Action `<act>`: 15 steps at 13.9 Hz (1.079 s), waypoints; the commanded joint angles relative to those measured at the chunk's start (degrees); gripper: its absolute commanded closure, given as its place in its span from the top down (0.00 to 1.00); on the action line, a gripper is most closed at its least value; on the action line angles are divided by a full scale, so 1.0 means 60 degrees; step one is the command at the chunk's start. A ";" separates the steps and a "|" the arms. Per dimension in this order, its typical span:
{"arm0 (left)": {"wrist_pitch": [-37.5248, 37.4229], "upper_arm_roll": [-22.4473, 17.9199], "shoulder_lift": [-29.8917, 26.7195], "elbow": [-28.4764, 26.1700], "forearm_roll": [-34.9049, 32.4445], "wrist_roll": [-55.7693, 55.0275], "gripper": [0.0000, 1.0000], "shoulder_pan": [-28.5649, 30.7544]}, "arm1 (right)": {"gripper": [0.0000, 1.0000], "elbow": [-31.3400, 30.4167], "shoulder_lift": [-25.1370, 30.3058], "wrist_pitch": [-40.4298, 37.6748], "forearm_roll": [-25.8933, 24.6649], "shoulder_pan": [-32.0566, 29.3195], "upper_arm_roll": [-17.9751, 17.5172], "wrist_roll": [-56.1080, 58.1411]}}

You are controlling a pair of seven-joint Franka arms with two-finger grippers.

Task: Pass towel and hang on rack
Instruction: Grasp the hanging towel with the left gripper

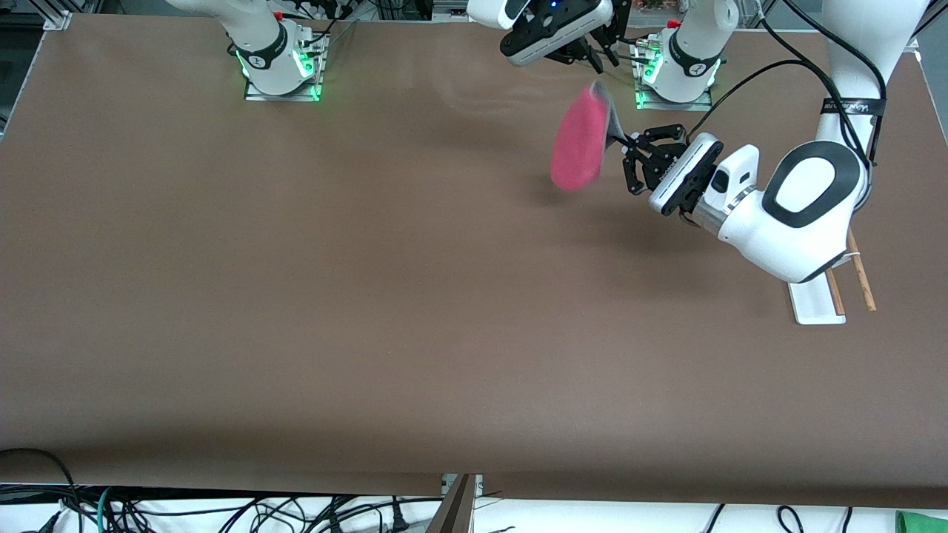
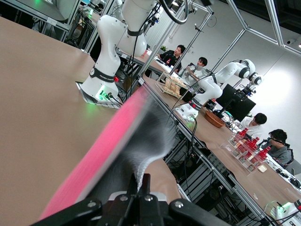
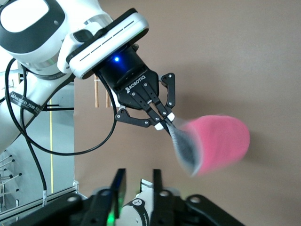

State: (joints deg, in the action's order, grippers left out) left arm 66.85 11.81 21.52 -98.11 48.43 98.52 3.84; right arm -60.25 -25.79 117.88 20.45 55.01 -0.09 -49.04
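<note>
My left gripper [image 1: 626, 148] is shut on the grey edge of the pink-red towel [image 1: 579, 144] and holds it in the air over the table, near the left arm's base. The towel hangs out sideways from the fingers, pink face and dark grey reverse both showing. It also shows in the left wrist view [image 2: 117, 155], pinched in my left gripper [image 2: 141, 181], and in the right wrist view [image 3: 218, 146]. My right gripper [image 1: 592, 55] is open and empty just above the towel; it shows in its own view [image 3: 137, 183]. The rack [image 1: 815, 305] stands under the left arm's elbow, partly hidden.
The rack's two wooden rods [image 1: 860, 281] stick out from under the left arm toward the front camera. The arm bases [image 1: 281, 66] stand along the table's edge farthest from the front camera. A black cable loops by the left arm.
</note>
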 commanded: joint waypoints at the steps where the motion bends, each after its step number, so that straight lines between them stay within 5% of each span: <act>1: 0.0181 0.0023 -0.0217 -0.0274 0.0073 0.0309 0.00 0.0063 | 1.00 0.0052 0.0166 -0.0513 0.0034 -0.0202 -0.0014 0.0102; 5: 0.0138 -0.0065 -0.0173 -0.0230 -0.0102 -0.0273 0.00 0.0077 | 1.00 0.0052 0.0327 -0.1597 0.0034 -0.0451 0.0029 0.0292; 9: -0.0359 -0.0050 -0.0247 0.0179 -0.1712 -0.1463 0.00 0.0077 | 1.00 -0.0123 0.0663 -0.3016 -0.0054 -0.1314 0.0000 0.0394; 15: -0.0886 -0.0167 0.0061 0.0311 -0.3674 -0.1405 0.00 0.0969 | 1.00 -0.2451 0.1661 -0.3504 -0.0841 -0.3291 -0.0029 0.2401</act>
State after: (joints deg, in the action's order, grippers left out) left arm 63.68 10.41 21.16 -97.57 28.80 90.27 7.72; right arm -68.60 -18.95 96.10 18.11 37.83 0.72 -36.67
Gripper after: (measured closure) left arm 0.978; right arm 0.000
